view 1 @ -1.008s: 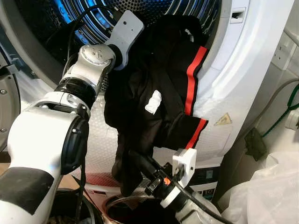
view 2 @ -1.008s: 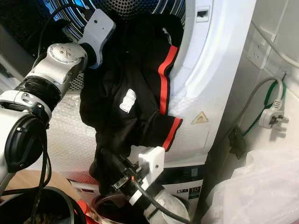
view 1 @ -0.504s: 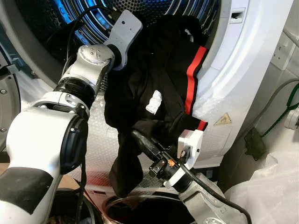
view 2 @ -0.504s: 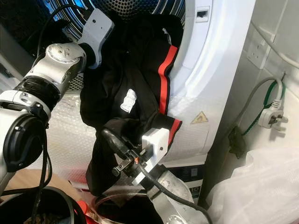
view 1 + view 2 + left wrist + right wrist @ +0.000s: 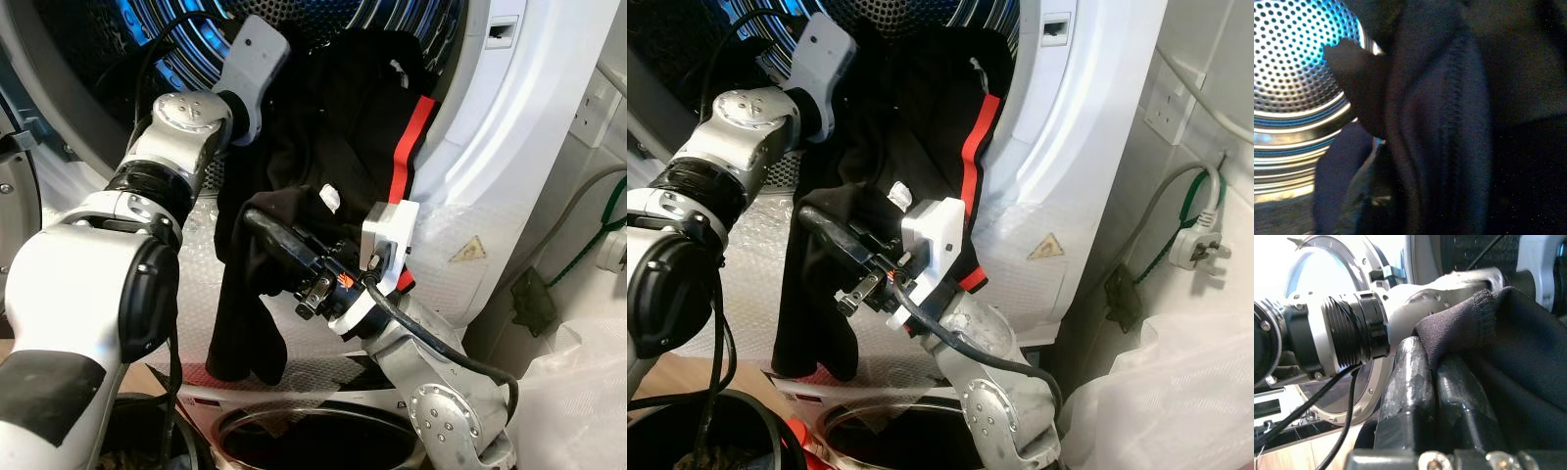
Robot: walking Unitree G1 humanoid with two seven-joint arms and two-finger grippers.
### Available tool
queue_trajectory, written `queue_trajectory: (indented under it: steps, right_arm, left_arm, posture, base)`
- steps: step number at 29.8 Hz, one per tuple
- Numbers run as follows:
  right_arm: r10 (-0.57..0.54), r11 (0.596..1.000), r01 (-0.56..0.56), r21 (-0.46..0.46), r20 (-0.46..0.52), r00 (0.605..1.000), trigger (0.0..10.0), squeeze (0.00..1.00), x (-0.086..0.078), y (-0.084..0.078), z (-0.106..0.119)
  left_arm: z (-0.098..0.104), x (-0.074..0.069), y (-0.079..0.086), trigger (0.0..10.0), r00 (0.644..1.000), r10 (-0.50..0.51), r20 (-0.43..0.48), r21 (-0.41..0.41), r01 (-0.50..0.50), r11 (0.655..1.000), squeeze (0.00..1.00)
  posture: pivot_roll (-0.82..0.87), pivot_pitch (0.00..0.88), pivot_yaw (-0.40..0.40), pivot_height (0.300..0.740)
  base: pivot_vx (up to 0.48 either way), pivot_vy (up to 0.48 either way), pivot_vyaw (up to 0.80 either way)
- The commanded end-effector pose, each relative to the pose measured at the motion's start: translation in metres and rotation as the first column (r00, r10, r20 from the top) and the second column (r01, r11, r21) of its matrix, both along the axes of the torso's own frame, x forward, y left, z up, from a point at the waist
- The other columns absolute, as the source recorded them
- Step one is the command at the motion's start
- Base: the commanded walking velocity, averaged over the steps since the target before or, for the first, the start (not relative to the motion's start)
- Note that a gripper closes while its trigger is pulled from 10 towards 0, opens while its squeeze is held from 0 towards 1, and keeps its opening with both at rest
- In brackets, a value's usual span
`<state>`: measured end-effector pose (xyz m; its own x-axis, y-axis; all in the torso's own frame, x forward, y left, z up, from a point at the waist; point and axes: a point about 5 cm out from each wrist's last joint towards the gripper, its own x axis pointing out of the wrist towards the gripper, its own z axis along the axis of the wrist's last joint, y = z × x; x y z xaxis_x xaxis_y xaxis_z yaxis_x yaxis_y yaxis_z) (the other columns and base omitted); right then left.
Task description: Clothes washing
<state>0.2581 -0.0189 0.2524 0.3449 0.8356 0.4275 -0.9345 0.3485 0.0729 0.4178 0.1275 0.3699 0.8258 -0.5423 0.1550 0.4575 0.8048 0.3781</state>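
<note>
A black garment (image 5: 343, 117) with a red stripe (image 5: 409, 142) hangs out of the washing machine's drum opening (image 5: 137, 39) and down its front. My right gripper (image 5: 257, 221) is shut on a fold of the garment's lower part and holds it up in front of the machine. The right wrist view shows the black cloth (image 5: 1508, 347) pinched between the two fingers (image 5: 1410, 372). My left arm (image 5: 186, 122) reaches up into the opening, and its gripper is hidden behind the garment. In the left wrist view dark fabric (image 5: 1449, 122) lies against the perforated drum wall (image 5: 1293, 63).
The white door rim (image 5: 490, 147) curves down the right side of the opening. The open door (image 5: 15, 206) stands at the left. A second round porthole (image 5: 313, 441) lies below. At the right are a plug with a green cable (image 5: 1193, 245) and a white plastic bag (image 5: 578, 392).
My right gripper has risen from near the lower porthole to mid-height, carrying the garment's lower fold up and to the left. The left arm has barely shifted.
</note>
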Motion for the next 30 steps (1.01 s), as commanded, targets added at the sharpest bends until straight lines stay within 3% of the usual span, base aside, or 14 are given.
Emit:
queue_trajectory:
  steps: [1,2,4,5,7,12,16,20,23,27,29,30]
  right_arm:
    - [0.031,1.000,-0.031,0.005,0.011,0.999,0.0,0.00,-0.001,0.005,0.004]
    - [0.033,0.999,-0.033,0.004,0.012,0.999,0.0,0.00,0.000,0.005,0.004]
    - [0.049,0.999,-0.049,-0.009,0.021,0.999,0.0,0.00,0.001,0.008,0.005]
    - [0.058,0.998,-0.057,-0.021,0.031,0.998,0.0,0.00,0.003,0.011,0.006]
    - [0.062,0.997,-0.060,-0.039,0.052,0.997,0.0,0.00,0.008,0.016,0.009]
    - [0.079,0.995,-0.073,-0.072,0.095,0.992,0.0,0.00,0.018,0.030,0.016]
    - [0.044,0.991,-0.023,-0.135,0.162,0.986,0.0,0.00,0.030,0.035,0.020]
    - [-0.014,0.986,0.050,-0.158,0.219,0.976,0.0,0.00,0.047,0.034,0.033]
    - [-0.072,0.982,0.113,-0.153,0.251,0.965,0.0,0.00,0.058,0.031,0.042]
    - [-0.133,0.978,0.171,-0.123,0.271,0.953,0.0,0.00,0.068,0.028,0.052]
    - [-0.161,0.973,0.200,-0.115,0.280,0.946,0.0,0.00,0.072,0.027,0.057]
    - [-0.176,0.970,0.216,-0.112,0.291,0.940,0.0,0.00,0.075,0.026,0.060]
  left_arm:
    - [0.035,-0.010,-0.005,10.0,0.990,-0.117,0.077,-0.110,0.125,0.986,1.00]
    - [0.038,-0.011,-0.005,10.0,0.987,-0.132,0.086,-0.128,0.143,0.981,1.00]
    - [0.065,-0.022,-0.006,10.0,0.959,-0.223,0.174,-0.166,0.252,0.953,1.00]
    - [0.079,-0.030,-0.007,10.0,0.932,-0.284,0.224,-0.168,0.324,0.931,1.00]
    - [0.086,-0.036,-0.010,10.0,0.904,-0.347,0.251,-0.128,0.387,0.913,1.00]
    - [0.084,-0.040,-0.010,10.0,0.865,-0.437,0.246,-0.030,0.458,0.888,1.00]
    - [0.087,-0.043,-0.003,10.0,0.855,-0.441,0.273,-0.028,0.465,0.885,1.00]
    - [0.093,-0.049,0.004,10.0,0.808,-0.501,0.310,-0.024,0.533,0.846,1.00]
    - [0.091,-0.053,0.006,10.0,0.771,-0.550,0.320,0.029,0.572,0.820,1.00]
    - [0.088,-0.054,0.011,10.0,0.768,-0.546,0.335,0.043,0.566,0.823,1.00]
    - [0.084,-0.053,0.015,10.0,0.780,-0.537,0.321,0.092,0.539,0.838,1.00]
    - [0.081,-0.052,0.021,10.0,0.803,-0.509,0.311,0.139,0.491,0.860,1.00]
  posture:
    - [-0.29,0.000,0.108,0.740]
    - [-0.29,0.000,0.108,0.740]
    - [-0.28,0.000,0.102,0.740]
    - [-0.27,0.000,0.098,0.740]
    - [-0.26,0.000,0.095,0.740]
    - [-0.25,0.000,0.091,0.740]
    - [-0.23,0.000,0.082,0.740]
    - [-0.22,0.000,0.073,0.740]
    - [-0.21,0.000,0.069,0.740]
    - [-0.21,0.000,0.066,0.740]
    - [-0.20,0.000,0.063,0.740]
    - [-0.20,0.000,0.062,0.740]
  base:
    - [0.000,0.000,0.00]
    - [0.000,0.000,0.00]
    - [0.000,0.000,0.00]
    - [0.000,0.000,0.00]
    - [0.000,0.000,0.00]
    - [0.000,0.000,0.00]
    - [0.000,0.000,0.00]
    - [0.000,0.000,0.00]
    - [0.000,0.000,0.00]
    - [0.000,0.000,0.00]
    - [0.000,0.000,0.00]
    - [0.000,0.000,0.00]
